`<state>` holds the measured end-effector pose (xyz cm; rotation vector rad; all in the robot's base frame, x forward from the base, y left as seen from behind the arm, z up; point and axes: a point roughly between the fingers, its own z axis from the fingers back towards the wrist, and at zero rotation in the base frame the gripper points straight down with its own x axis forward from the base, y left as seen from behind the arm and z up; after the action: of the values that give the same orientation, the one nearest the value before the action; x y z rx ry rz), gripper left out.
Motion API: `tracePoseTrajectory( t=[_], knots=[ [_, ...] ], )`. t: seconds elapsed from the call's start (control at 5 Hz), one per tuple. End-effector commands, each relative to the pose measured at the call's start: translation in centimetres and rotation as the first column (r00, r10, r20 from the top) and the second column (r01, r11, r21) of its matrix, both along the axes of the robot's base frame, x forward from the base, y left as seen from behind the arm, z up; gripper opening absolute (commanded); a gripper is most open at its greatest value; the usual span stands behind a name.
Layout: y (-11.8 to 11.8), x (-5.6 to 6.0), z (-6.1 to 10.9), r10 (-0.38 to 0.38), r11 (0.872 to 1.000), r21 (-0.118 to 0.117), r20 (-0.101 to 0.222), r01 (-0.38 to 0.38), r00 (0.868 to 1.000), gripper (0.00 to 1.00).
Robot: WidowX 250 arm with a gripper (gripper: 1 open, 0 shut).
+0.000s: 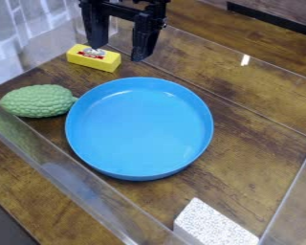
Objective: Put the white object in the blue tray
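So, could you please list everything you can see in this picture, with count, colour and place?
blue tray: one, bright blue, round with nothing in it, centre of the table.
white object: one, white with a grey-speckled top, bottom edge of the view, near side of the tray.
green object: one, green and bumpy, left of the tray.
yellow box: one, yellow with a small dark and red mark on top, far side, beyond the tray.
table: one, dark brown wood, under everything.
gripper: one, black, open, pointing down, above the table by the yellow box, holding nothing.
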<state>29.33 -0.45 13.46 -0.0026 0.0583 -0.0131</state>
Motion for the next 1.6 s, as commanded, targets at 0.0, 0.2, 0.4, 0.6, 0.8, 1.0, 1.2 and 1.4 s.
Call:
tracePoseTrajectory(
  t=[0.0,0.2,0.4,0.6,0.8,1.0,1.2,1.4],
  knots=[
    [0.8,-0.1,-0.3,-0.052,0.999,0.007,-0.015,0.052,0.999,1.0],
    [1.3,0.1,-0.5,-0.065,0.998,0.015,-0.03,0.066,0.997,1.0],
    [1.2,0.6,-1.0,-0.142,0.99,0.021,-0.034,0.142,0.989,1.0],
    [0.8,1.0,-1.4,-0.203,0.979,0.021,-0.035,0.204,0.979,1.0],
    [0.5,0.5,-2.5,-0.229,0.973,0.019,-0.037,0.23,0.973,1.0],
    [0.3,0.1,-3.4,-0.259,0.965,0.022,-0.032,0.26,0.965,1.0],
    [1.2,0.0,-2.0,-0.251,0.967,0.036,-0.03,0.252,0.967,1.0],
    [1.7,0.0,-1.2,-0.238,0.97,0.039,-0.031,0.239,0.971,1.0]
  ],
)
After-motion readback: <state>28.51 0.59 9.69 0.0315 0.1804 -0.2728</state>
